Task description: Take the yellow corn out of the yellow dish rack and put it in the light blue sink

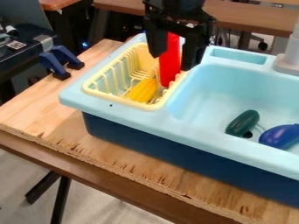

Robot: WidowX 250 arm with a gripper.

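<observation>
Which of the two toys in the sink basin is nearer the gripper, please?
The dark green one, beside the drain hole; the purple one lies to its right in the picture, farther from the gripper.

At the top centre of the frame, we see a black robot arm with a black gripper, its dark body blocky, angular and jagged-edged.

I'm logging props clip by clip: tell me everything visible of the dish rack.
The dish rack is pale yellow, seemingly plastic, with a rim, slatted walls and prongs. It sits upright in the sink unit beside the basin. Corn lies inside. A red cylinder at the gripper partly hides it; contact is unclear.
</observation>
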